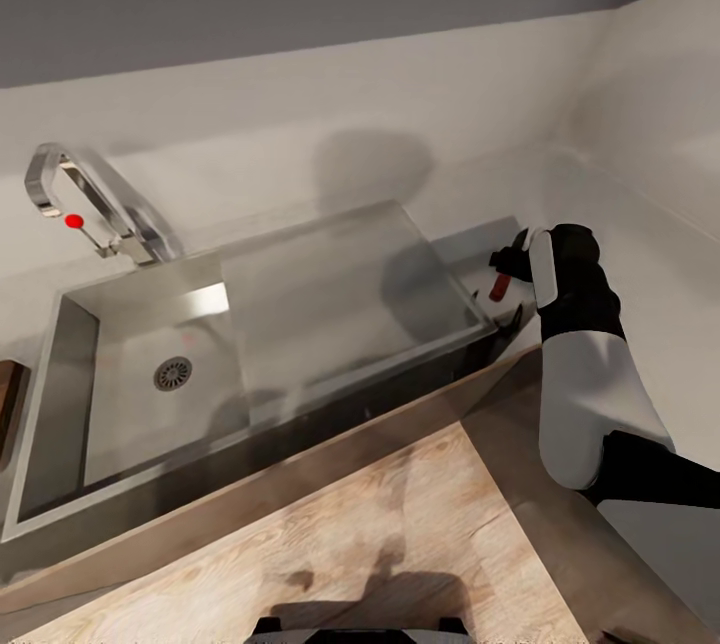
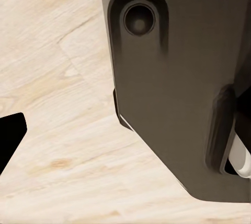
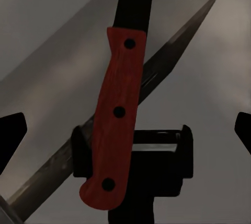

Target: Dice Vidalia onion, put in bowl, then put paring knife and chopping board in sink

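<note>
Right gripper clamped on red-handled, dark-bladed paring knife, held over the far right corner of the rectangular grey steel sink, beside the glossy grey countertop. Basin bare around the round drain. Left claw's state: open and empty.

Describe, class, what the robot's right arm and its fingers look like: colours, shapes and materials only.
The right arm has smooth white rounded shells joined by black sections at the wrist and elbow. The right gripper is matte black, and its fingers are flat, squared black blocks. No cables or markings are visible.
</note>
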Tool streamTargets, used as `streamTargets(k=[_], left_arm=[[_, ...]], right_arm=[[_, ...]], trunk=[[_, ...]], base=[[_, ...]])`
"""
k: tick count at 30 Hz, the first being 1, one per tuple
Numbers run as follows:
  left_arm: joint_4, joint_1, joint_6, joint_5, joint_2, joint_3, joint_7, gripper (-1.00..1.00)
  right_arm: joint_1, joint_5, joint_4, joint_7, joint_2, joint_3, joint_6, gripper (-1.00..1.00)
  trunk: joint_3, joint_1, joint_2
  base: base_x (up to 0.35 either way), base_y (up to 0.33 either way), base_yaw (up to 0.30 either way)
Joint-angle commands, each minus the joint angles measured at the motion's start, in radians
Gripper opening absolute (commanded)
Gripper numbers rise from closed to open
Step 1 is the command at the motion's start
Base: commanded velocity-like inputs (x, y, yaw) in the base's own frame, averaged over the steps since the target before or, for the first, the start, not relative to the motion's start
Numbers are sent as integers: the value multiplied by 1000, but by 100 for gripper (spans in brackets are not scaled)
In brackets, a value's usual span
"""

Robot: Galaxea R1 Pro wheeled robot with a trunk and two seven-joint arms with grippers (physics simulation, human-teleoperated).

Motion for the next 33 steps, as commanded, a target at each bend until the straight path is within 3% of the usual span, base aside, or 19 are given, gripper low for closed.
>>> streamTargets(k=[1,33], left_arm=[[2,-1,-2,9,-1,-9,1,100],[2,-1,-1,9,-1,-8,1,100]], right_arm=[[-1,-3,-1,-4,1,-2,3,100],[1,-2,7,-2,1,-4,3,100]], trunk=[[-3,0,-2],[-45,0,-2]], base=[[0,0,0],[0,0,0]])
